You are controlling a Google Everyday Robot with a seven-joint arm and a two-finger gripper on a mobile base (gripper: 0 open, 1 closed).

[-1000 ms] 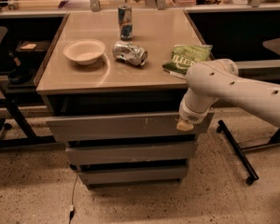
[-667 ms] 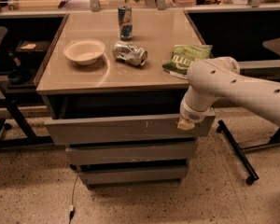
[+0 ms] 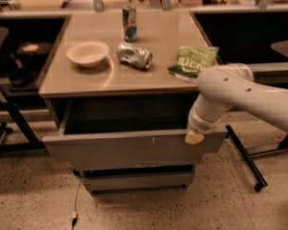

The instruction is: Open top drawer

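Camera view: tool (image 3: pixel 194 137) @ top drawer (image 3: pixel 120 150)

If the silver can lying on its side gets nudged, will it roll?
Probably wobbles: the can looks dented, so uneven rolling is likely. Crushed, it's likely empty and light. The claw sits at the drawer front's right end, away from it.

One high frontal view, tilted down, fairly near, jaws at top drawer (image 3: pixel 120 150) right edge

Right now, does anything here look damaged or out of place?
One can lies crushed on its side on the table, beside the bowl. The top drawer front bears a pale scratch. The gripper sits at its right end.
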